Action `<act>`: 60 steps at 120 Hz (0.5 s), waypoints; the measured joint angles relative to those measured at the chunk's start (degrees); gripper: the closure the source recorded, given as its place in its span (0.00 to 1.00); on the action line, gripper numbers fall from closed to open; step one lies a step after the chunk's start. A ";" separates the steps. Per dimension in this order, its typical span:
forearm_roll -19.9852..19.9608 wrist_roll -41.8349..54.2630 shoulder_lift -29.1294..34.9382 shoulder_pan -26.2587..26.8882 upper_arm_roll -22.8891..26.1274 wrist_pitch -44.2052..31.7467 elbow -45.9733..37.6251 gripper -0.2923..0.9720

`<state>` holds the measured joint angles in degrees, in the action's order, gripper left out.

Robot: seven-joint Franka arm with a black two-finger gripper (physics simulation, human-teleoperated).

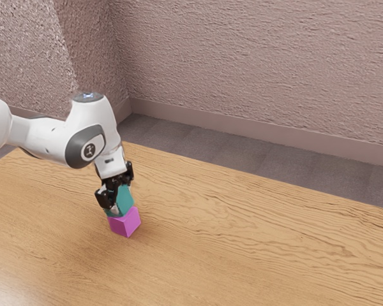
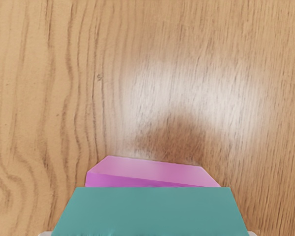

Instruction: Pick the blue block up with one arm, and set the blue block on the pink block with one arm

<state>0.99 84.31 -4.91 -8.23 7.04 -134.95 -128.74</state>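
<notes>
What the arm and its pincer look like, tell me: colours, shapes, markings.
The smooth white rounded robot arm has a dark grey round joint cap bearing a small white mark, and ends in a black two-finger pincer.

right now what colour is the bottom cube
Pink; the pink cube shows best in the exterior view.
</notes>
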 joint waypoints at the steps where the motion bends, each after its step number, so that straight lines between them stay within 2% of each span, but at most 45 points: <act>1: -0.01 0.05 -0.01 0.00 0.00 0.04 0.01 0.43; 17: -0.14 0.71 -0.04 -0.03 0.03 0.51 0.04 0.34; 38: -0.27 1.37 0.49 -0.07 0.10 0.98 0.04 0.28; 44: -0.98 1.53 3.68 -0.12 0.14 2.41 0.05 0.27; 52: -2.90 1.69 11.78 -0.27 0.19 7.07 0.48 0.26; 60: -5.15 1.40 17.08 0.11 0.40 14.45 5.67 0.25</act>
<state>-4.16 85.70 12.17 -8.12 7.43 -120.50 -123.07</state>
